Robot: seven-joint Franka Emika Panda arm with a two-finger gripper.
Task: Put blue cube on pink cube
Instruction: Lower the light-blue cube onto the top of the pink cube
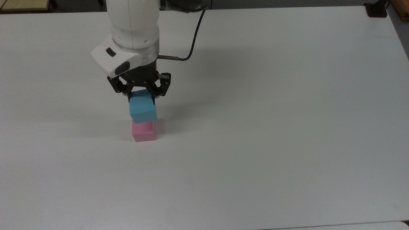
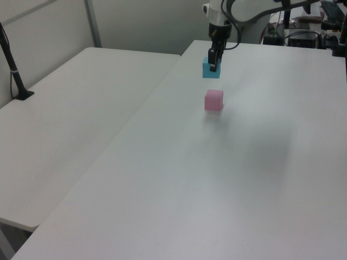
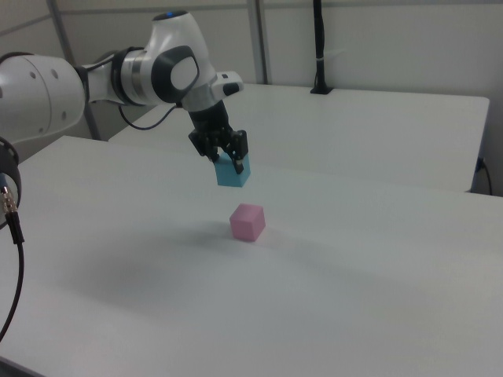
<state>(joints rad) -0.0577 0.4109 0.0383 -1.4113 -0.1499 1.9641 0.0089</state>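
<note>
My gripper (image 1: pixel 141 95) is shut on the blue cube (image 1: pixel 143 110) and holds it in the air. The pink cube (image 1: pixel 144 133) sits on the white table (image 1: pixel 255 127). In the top view the blue cube overlaps the pink cube's upper part. In the right view the blue cube (image 3: pixel 233 171) hangs above and to the right view's left of the pink cube (image 3: pixel 247 222), with a clear gap between them. The left view shows the gripper (image 2: pixel 213 59) with the blue cube (image 2: pixel 211 69) higher than the pink cube (image 2: pixel 213 100).
A second white table (image 2: pixel 70 119) stands beside this one at the left view's left. A black post (image 3: pixel 318 47) rises at the far end. A black cable (image 1: pixel 191 38) trails from the wrist. Equipment (image 2: pixel 320 21) crowds the left view's far right.
</note>
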